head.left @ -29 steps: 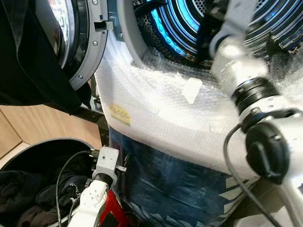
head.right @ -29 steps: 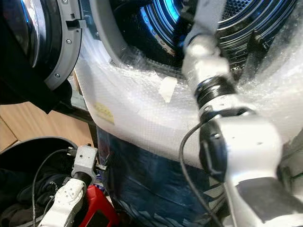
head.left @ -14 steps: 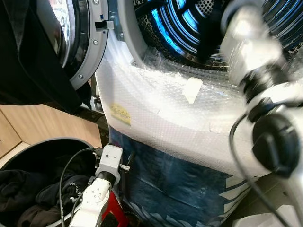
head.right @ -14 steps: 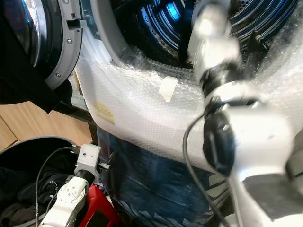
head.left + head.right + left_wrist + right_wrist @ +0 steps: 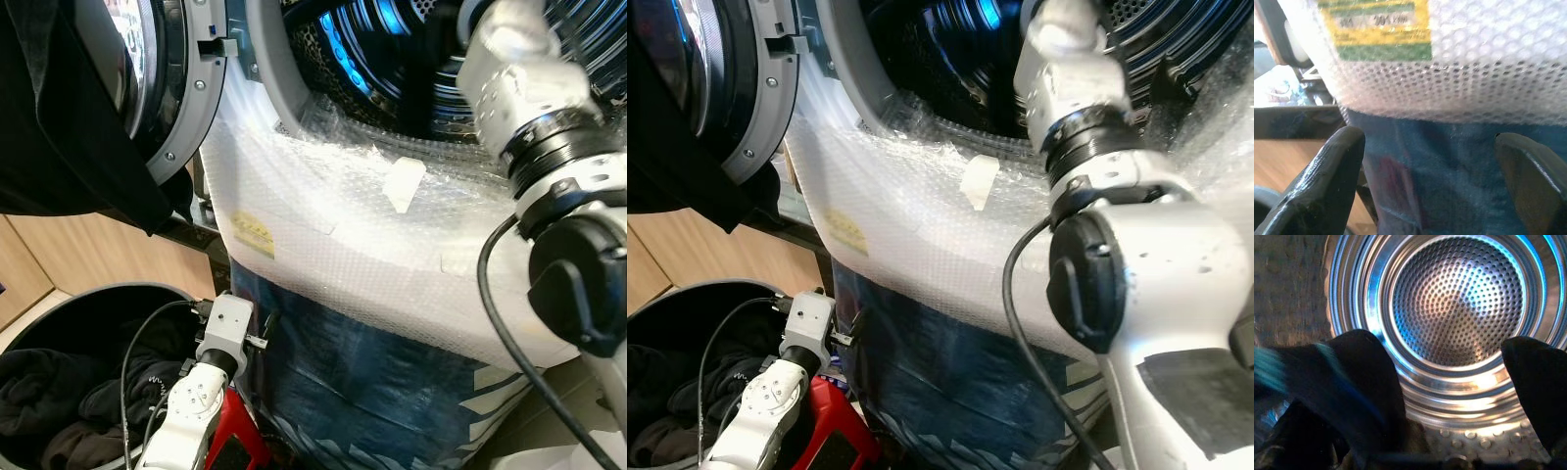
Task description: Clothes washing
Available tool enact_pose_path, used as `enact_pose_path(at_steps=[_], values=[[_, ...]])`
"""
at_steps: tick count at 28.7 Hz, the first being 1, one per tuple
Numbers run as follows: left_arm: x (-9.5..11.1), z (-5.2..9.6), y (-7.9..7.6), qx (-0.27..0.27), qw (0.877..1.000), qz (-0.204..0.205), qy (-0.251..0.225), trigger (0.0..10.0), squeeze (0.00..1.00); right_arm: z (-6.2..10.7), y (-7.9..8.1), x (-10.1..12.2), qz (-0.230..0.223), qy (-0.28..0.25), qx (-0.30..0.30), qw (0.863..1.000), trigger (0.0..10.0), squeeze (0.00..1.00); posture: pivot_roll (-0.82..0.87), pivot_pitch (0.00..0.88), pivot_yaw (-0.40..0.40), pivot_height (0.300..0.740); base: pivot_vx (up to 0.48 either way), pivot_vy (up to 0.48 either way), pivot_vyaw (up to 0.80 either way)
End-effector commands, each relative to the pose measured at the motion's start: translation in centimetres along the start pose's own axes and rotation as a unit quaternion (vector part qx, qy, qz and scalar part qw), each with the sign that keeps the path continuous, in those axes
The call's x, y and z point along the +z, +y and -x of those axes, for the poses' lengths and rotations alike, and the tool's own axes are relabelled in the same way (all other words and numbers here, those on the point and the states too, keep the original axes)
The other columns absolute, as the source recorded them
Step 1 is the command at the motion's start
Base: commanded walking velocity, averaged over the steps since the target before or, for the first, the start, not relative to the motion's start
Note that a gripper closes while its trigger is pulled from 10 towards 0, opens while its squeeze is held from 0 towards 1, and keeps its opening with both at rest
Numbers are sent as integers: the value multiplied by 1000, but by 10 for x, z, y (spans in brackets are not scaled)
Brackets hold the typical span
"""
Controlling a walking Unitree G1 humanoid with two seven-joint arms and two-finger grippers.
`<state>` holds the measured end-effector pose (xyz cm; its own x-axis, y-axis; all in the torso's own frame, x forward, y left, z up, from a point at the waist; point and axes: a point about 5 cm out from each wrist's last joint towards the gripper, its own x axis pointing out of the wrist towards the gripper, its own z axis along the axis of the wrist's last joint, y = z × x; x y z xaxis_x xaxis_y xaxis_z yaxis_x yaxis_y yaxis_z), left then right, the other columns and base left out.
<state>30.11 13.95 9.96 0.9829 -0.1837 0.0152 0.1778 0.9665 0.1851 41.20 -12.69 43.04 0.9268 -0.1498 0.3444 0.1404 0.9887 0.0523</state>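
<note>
The washing machine's drum (image 5: 392,69) is lit blue, and its perforated steel back wall (image 5: 1459,298) shows in the right wrist view. My right arm (image 5: 519,88) reaches into the drum mouth. There my right gripper (image 5: 1449,396) is open, with a dark garment (image 5: 1303,431) blurred beside one finger (image 5: 1366,377). My left arm (image 5: 220,343) hangs low over a round basket (image 5: 108,292) of dark clothes (image 5: 59,392). My left gripper (image 5: 1425,176) is open and holds nothing, facing the machine's wrapped front.
Bubble wrap (image 5: 343,235) with a yellow label (image 5: 252,233) covers the machine's front, above blue sheeting (image 5: 362,362). The open door (image 5: 186,98) stands at the left with a black garment (image 5: 69,117) draped over it. A red object (image 5: 240,455) sits by my left arm.
My right arm has pushed further up and into the drum mouth. The left arm has risen slightly. The camera has shifted a little.
</note>
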Motion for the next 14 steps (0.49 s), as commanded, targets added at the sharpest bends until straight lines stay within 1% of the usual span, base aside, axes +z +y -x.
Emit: enact_pose_path(at_steps=[1, 2, 3, 4, 5, 7, 8, 9, 10, 11, 12, 13, 14], values=[[2, 0, -2, -3, 1000, -3, 1, 10000, 0, 3, 7, -25, 65, 48, 35, 996, 10000, 0, 24, 0, -33, 740, 0, 0, 0], [2, 0, -3, -4, 1000, -4, 2, 10000, 0, 5, 11, -36, 83, 71, 54, 993, 10000, 0, 24, 0, -32, 740, 0, 0, 0], [3, 0, -3, -5, 1000, -4, 1, 10000, 0, 7, 13, -44, 75, 90, 66, 991, 10000, 0, 26, 0, -33, 740, 0, 0, 0], [4, 0, -4, -7, 1000, -3, 0, 10000, 0, 8, 17, -51, 42, 111, 80, 990, 10000, 0, 28, 0, -30, 740, 0, 0, 0], [5, 0, -5, -9, 1000, -3, -1, 10000, 0, 5, 12, -33, 17, 70, 63, 995, 10000, 0, 35, 0, -32, 740, 0, 0, 0], [6, 1, -5, -10, 1000, -3, -1, 10000, 0, 1, 4, -4, -6, 1, 36, 999, 10000, 0, 42, 0, -32, 740, 0, 0, 0], [6, 2, -4, -9, 1000, -4, -1, 10000, 0, 0, -1, 16, 17, -53, 19, 998, 10000, 0, 42, 0, -34, 740, 0, 0, 0], [6, 2, -2, -4, 1000, -3, 1, 10000, 0, 0, 1, 27, 67, -87, 22, 994, 10000, 0, 40, 0, -37, 740, 0, 0, 0], [6, 3, -1, -1, 1000, -2, 1, 10000, 0, 1, 5, 28, 103, -98, 33, 989, 10000, 0, 39, 0, -38, 740, 0, 0, 0], [6, 3, -1, -1, 1000, -2, 1, 10000, 0, 1, 5, 28, 103, -98, 33, 989, 10000, 0, 39, 0, -38, 740, 0, 0, 0], [6, 3, -1, -1, 1000, -2, 1, 10000, 0, 2, 6, 28, 126, -106, 28, 986, 10000, 0, 38, 0, -38, 740, 0, 0, 0], [6, 3, -1, -3, 1000, -3, 3, 10000, 0, 3, 6, 27, 263, -134, 8, 955, 10000, 0, 36, 0, -34, 740, 0, 0, 0], [6, 3, -1, -3, 1000, -3, 3, 10000, 0, 3, 6, 27, 263, -134, 8, 955, 10000, 0, 36, 0, -34, 740, 0, 0, 0]])
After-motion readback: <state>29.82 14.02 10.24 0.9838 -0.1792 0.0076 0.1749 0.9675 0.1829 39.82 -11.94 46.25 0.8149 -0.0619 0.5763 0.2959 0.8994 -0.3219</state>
